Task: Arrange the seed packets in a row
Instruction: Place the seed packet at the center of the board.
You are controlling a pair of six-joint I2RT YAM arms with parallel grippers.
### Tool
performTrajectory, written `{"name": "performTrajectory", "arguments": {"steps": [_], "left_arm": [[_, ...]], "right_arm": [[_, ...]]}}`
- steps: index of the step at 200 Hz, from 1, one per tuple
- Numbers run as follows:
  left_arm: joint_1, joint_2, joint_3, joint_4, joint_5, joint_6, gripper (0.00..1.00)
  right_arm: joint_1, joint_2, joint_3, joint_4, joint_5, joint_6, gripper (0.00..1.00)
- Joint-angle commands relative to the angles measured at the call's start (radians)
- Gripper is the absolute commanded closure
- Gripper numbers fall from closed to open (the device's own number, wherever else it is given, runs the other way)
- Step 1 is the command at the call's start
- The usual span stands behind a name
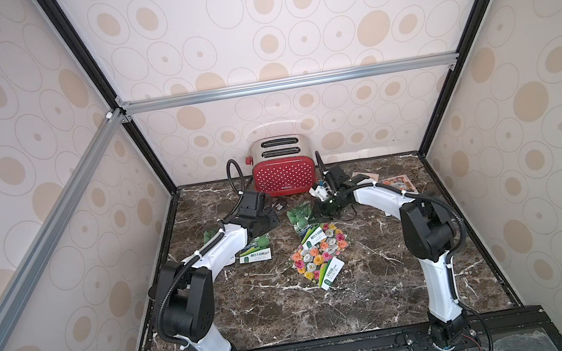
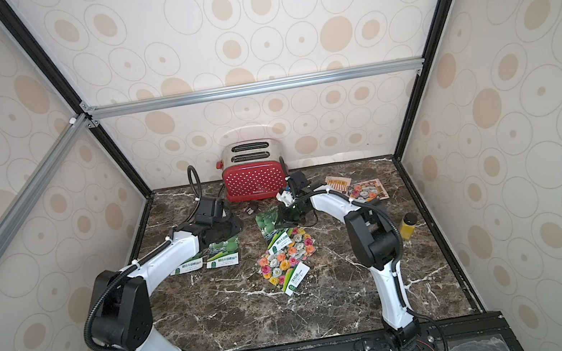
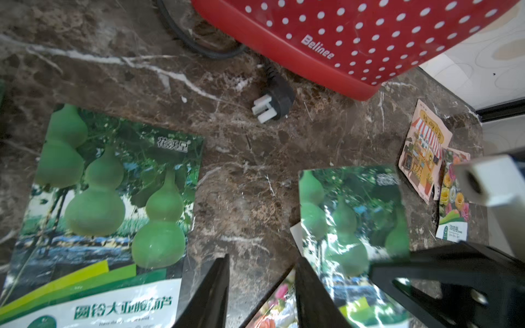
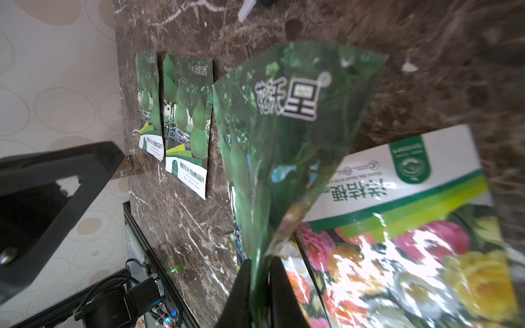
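The right gripper is clamped on one edge of a glossy green gourd-print seed packet. The packet is tilted and overlaps two multicoloured flower-print packets near the middle of the dark marble tabletop. The left gripper stands parted over the tabletop, holding nothing. Two more gourd packets lie side by side near the left edge.
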Motion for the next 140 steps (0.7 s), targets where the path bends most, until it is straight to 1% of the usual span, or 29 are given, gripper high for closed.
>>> {"name": "performTrajectory", "arguments": {"steps": [1,53,105,140], "left_arm": [[0.018,-0.067,-0.044,0.015,-0.03,-0.016,0.6],[0.03,-0.144,-0.082,-0.013,-0.026,-0.006,0.59],[0.033,-0.159,-0.103,-0.008,-0.005,-0.012,0.58],[0.033,-0.158,-0.118,0.004,0.008,-0.018,0.58]], "right_arm": [[0.027,0.039,0.048,0.033,0.018,0.068,0.86],[0.065,0.115,0.097,0.086,0.063,0.152,0.85],[0.095,0.198,0.165,0.11,0.072,0.227,0.84],[0.106,0.212,0.166,0.134,0.084,0.266,0.82]]}}
